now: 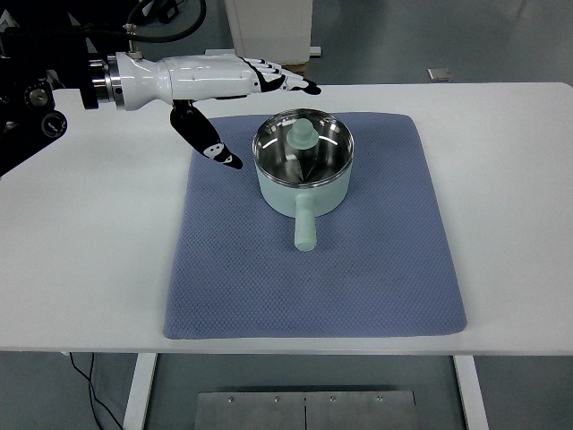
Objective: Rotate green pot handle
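Here the left hand (228,85) hovers beside the green pot (303,175).
Its fingers are spread, holding nothing; the handle (305,228) points toward the table's near edge.

Pale green pot (303,176) upright on blue mat (313,269) — handle (305,224) pointing twd near edge; knobbed lid, prob., on top.

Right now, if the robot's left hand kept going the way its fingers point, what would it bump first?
Probably nothing: the left hand points right, just behind the green pot's far rim, so it may pass above.
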Controlling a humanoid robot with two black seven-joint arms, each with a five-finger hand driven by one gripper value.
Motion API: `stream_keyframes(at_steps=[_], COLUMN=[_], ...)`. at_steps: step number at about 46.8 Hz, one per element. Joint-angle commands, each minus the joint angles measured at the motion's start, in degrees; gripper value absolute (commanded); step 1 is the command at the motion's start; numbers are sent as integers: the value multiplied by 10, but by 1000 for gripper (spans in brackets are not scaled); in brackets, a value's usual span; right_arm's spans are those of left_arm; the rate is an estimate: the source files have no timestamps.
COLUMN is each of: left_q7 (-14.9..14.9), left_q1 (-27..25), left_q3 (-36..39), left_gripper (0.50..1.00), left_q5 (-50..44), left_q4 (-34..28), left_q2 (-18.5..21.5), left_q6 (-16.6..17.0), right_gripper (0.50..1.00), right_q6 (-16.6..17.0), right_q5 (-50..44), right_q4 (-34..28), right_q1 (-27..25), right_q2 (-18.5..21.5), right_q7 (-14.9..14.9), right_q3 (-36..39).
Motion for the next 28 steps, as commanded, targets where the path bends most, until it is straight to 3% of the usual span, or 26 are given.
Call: stream_keyframes(at_steps=[1,21,28], left_q7=[0,0,0], left_q1=[-23,-114,-117], left_q3=[34,142,150], left_gripper=[1000,1000,1000], left_q5=[1,13,52], left_q4=[-7,-26,-36], left_q2=[-1,-48,-67], left_q6=[0,2,3], right_gripper=[1000,1000,1000], right_q6=[0,0,0], right_q5=[0,0,0], right_q4=[0,0,0], right_q1=[1,0,1], right_q2=[0,0,0], right_q7=[0,0,0], right_q3=[0,0,0])
